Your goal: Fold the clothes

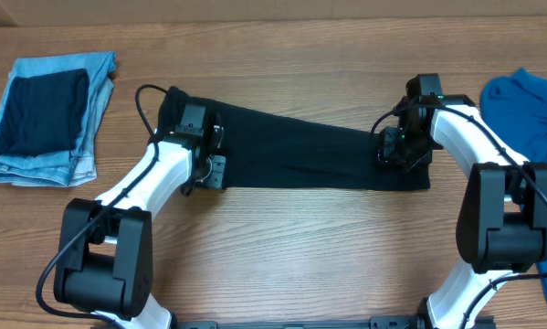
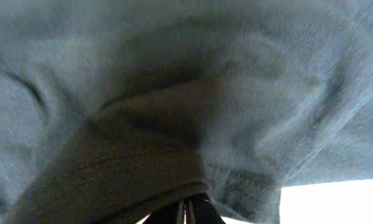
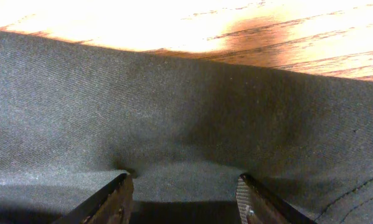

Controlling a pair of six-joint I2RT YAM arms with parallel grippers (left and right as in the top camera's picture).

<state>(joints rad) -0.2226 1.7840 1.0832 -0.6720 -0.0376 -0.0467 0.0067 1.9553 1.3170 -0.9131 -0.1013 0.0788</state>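
Across the middle of the wooden desk [image 1: 282,238] we see the black pair of trousers stretched; the left gripper [image 2: 189,211] pinches its left end, and the right gripper [image 3: 183,186] rests spread on its right end.

Folded jeans [image 1: 36,169] L, dark cloth [image 1: 40,111] atop, blue garment [image 1: 529,105] R

Left gripper [image 2: 187,212] closed — right gripper [image 3: 182,194] parted
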